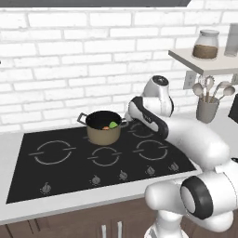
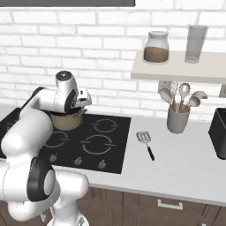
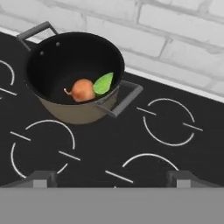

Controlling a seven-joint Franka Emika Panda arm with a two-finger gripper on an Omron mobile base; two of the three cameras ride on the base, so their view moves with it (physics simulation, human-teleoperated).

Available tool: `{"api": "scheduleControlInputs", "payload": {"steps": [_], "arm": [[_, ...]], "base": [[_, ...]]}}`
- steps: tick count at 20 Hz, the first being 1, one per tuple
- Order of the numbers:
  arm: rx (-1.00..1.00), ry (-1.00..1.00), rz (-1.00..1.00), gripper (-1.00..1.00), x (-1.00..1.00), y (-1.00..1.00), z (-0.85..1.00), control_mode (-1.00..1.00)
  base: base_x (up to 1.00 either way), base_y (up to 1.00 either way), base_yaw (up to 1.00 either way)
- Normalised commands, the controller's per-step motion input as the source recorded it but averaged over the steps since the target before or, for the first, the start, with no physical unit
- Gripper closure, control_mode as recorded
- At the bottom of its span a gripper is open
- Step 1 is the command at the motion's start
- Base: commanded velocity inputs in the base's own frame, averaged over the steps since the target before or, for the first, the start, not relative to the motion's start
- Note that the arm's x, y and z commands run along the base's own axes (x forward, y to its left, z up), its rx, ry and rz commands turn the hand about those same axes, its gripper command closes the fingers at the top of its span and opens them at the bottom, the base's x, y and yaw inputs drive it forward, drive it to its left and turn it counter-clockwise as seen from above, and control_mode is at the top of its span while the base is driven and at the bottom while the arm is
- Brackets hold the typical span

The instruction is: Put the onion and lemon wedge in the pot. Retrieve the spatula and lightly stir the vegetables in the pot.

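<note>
round tan pot [image 3: 74, 111], orange onion [image 3: 82, 90], green lemon wedge [image 3: 104, 83]

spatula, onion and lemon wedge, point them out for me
spatula [image 2: 144, 137], right base view, on its flat grey head
onion [image 3: 82, 89], hand view, on its round body
lemon wedge [image 3: 103, 84], hand view, on its green face

It was a home kitchen. A black induction cooktop [image 1: 102, 158] sat in a pale counter [image 2: 185, 163] below a white brick wall [image 1: 69, 56]. A utensil cup [image 2: 178, 119] and shelf jars [image 2: 156, 47] stood nearby.
</note>
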Motion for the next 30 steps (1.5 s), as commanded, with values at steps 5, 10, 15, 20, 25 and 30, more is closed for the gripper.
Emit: {"api": "scheduleControlInputs", "payload": {"steps": [5,10,15,20,25,30], "arm": [[-0.08,0.04,-0.08,-1.0,-0.25,-0.99,-0.06,-1.0],[-0.03,0.08,-0.09,-1.0,-0.13,-1.0,-0.14,-1.0],[0.0,0.14,-0.15,-1.0,-0.42,-0.99,-0.25,-1.0],[0.0,0.12,-0.19,-1.0,-0.26,-0.98,-0.22,-1.0],[0.0,0.13,-0.15,-1.0,-0.04,-1.0,-0.22,-1.0],[0.01,0.16,-0.06,-1.0,0.0,-0.79,-0.53,-1.0]], "base": [[0.0,0.0,0.0],[0.0,0.0,0.0],[0.0,0.0,0.0],[0.0,0.0,0.0],[0.0,0.0,0.0],[0.0,0.0,0.0]]}}
